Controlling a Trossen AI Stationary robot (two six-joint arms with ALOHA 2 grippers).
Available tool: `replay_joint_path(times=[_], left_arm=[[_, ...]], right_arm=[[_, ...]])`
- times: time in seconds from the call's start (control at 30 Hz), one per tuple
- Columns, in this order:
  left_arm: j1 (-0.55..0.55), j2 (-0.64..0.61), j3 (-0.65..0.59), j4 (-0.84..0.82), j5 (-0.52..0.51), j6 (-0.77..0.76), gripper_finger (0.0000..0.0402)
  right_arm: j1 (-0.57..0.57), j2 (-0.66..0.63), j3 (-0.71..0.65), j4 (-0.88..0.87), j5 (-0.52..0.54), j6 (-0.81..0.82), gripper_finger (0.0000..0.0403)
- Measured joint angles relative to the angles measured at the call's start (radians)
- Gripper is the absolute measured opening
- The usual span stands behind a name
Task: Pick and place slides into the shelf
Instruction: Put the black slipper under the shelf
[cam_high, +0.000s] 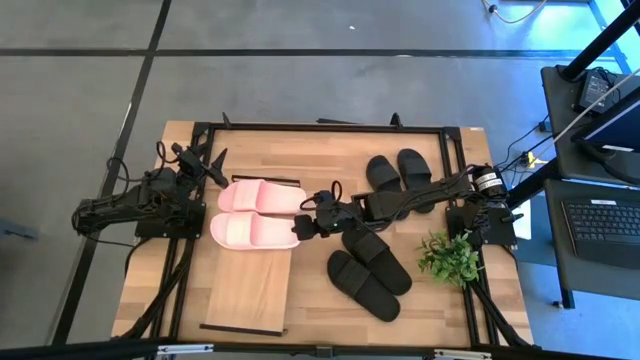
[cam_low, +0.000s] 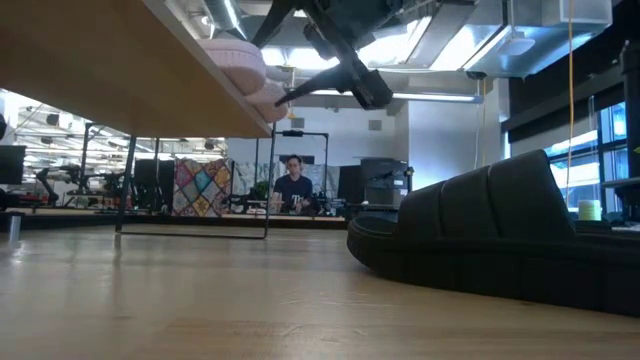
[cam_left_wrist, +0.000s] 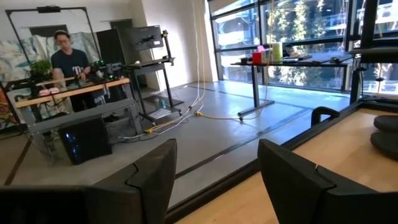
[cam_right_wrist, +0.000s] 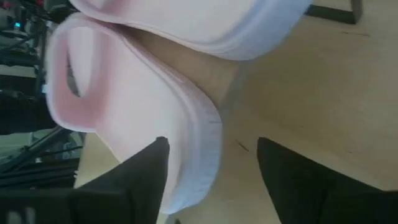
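At frame centre, the right pincer (cam_high: 303, 228) hangs with fingers apart by the heel of the lower pink slide (cam_high: 252, 231), beside its twin (cam_high: 258, 196) on the shelf (cam_high: 250, 295). Black slides (cam_high: 372, 272) lie on the surface (cam_high: 495, 290) at right. The left pincer (cam_high: 213, 168), fingers apart, waits at left.

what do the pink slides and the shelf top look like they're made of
The pink slides look like soft moulded foam or rubber, matte: thick rounded edges, one-piece strap and sole, no seams showing. The shelf top looks like light wood with a smooth finish, showing grain lines, on thin black frame bars, probably metal.
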Motion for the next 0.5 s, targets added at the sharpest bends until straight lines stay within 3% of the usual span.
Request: replay_joint_path(times=[0.33,0.5], left_arm=[[0.0,0.0,0.0,0.0,-0.004,0.001,0.0217],[0.0,0.0,0.0,0.0,-0.007,0.002,0.0217]], right_arm=[[0.01,-0.09,0.001,-0.062,0.053,-0.036,0.0253],[0.017,-0.15,0.001,-0.151,0.057,-0.147,0.0253]])
